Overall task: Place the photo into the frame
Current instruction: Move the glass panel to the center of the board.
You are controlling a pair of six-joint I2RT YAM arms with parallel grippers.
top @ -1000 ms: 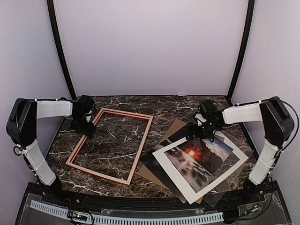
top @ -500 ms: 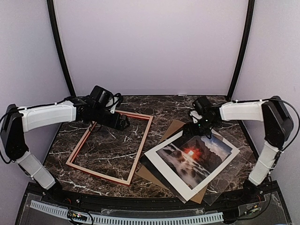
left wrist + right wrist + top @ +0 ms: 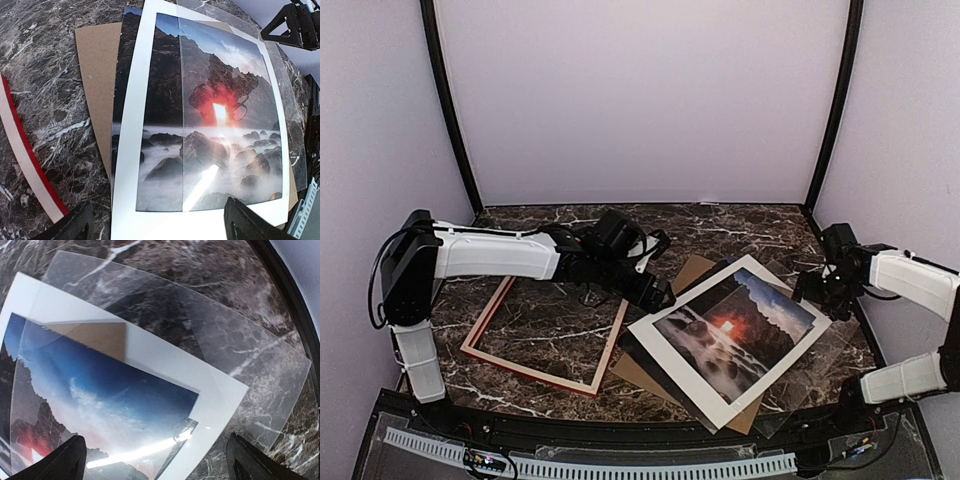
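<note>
The photo [image 3: 735,330] of dark rocks, waterfall and orange sun lies right of centre, showing through a white mat's window [image 3: 200,125]; its blue sky end [image 3: 100,390] points right. The frame [image 3: 530,370] lies flat on the left, and one red rail [image 3: 25,170] shows in the left wrist view. My left gripper [image 3: 660,297] reaches across the frame and hovers open over the mat's left end [image 3: 160,227], holding nothing. My right gripper [image 3: 812,290] is open and empty above the mat's right corner [image 3: 162,462].
The white mat [image 3: 660,330] lies askew on the photo. A brown backing board [image 3: 695,270] sits under the pile. A clear sheet [image 3: 835,345] sticks out right, near the table's edge [image 3: 285,300]. Black posts stand at the back corners.
My left arm has swung right, from the frame's far-left corner across to the mat's left end. My right arm has drawn back right, off the mat's top. The mat has turned.
</note>
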